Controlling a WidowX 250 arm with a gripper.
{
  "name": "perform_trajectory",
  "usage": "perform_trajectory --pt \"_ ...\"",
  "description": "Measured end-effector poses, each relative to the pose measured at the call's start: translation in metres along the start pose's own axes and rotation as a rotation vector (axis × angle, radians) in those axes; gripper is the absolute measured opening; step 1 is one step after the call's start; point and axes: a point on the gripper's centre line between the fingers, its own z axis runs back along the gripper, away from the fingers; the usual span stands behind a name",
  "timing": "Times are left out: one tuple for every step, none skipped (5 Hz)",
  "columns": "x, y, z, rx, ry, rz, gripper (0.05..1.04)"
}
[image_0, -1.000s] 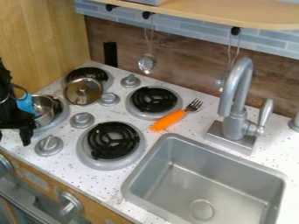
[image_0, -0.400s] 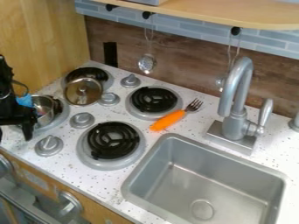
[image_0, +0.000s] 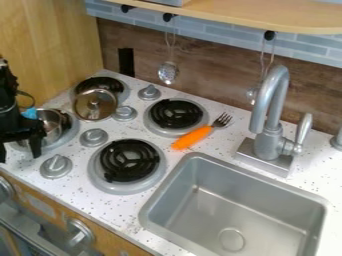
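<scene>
The pot (image_0: 52, 121) is sitting mid-left in the frame, its long axis hiding behind the gripper (image_0: 19, 157), and it's gleaming silver! The pincer's fingers are hanging spread apart.

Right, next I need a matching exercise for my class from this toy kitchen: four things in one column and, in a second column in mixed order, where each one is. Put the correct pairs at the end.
Things
1. Orange-handled metal fork
2. Silver, curved-neck faucet
3. Silver utensil with a round head
4. Black two-finger gripper

Places
A. Hanging beneath the pale wooden shelf
B. At the left of the view, by the round steel pot
C. Lying on the white speckled counter
D. Standing behind the grey rectangular sink

Pairs: 1-C, 2-D, 3-A, 4-B
</scene>
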Motion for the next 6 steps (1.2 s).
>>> perform_trajectory --pt "0.011 -0.002 -0.002 -0.009 -0.007 0.034 1.005" --pt "0.021 -0.006 -0.001 -0.025 -0.006 0.070 1.005" --pt "0.030 -0.011 -0.001 -0.040 -0.012 0.095 1.005" --pt "0.037 -0.014 -0.001 -0.055 -0.019 0.111 1.005" --pt "0.042 -0.016 0.001 -0.065 -0.030 0.120 1.005" --pt "0.046 -0.017 0.001 -0.070 -0.031 0.123 1.005"
